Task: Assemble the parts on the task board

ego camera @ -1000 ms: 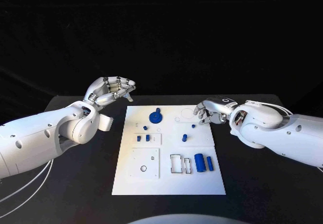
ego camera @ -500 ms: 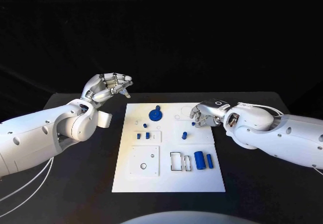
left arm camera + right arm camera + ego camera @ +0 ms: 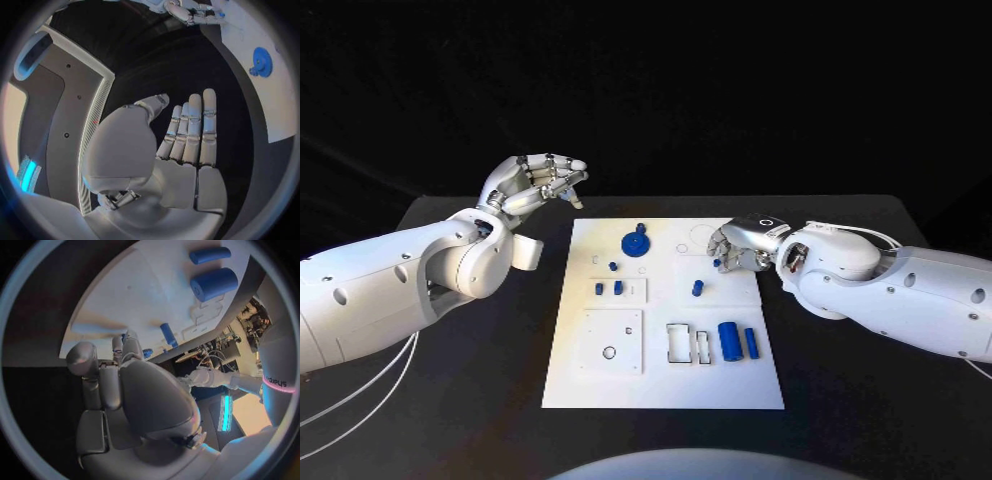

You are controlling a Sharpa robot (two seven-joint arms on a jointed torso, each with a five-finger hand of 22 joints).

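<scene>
A: Task board (image 3: pixel 661 320), flat in the middle of the worktop (image 3: pixel 444 380), blue parts spread across it. Why so scattered?

B: Probably laid out for picking one at a time. Gear (image 3: pixel 636 244) toward the board's far end. Thick cylinder (image 3: pixel 728 337) and slim rod (image 3: pixel 751 343) side by side near the board's near right corner. Short peg (image 3: pixel 697 288) around mid-board.

A: And the right robot hand (image 3: pixel 740 245)?

B: Low over the board's right edge, fingers curled down around a small blue part (image 3: pixel 715 263). Seemingly set for a pinch. Can't tell whether actually gripped or merely touched.

A: Left robot hand (image 3: pixel 538 185)?

B: Raised beyond the board's far left corner, well apart from every part. Empty, fingers loosely extended, nothing between them. Likely parked there to stay out of the right arm's way.

A: Risk?

B: Tiny part under bulky fingertips, so easy to nudge aside rather than lift.
</scene>
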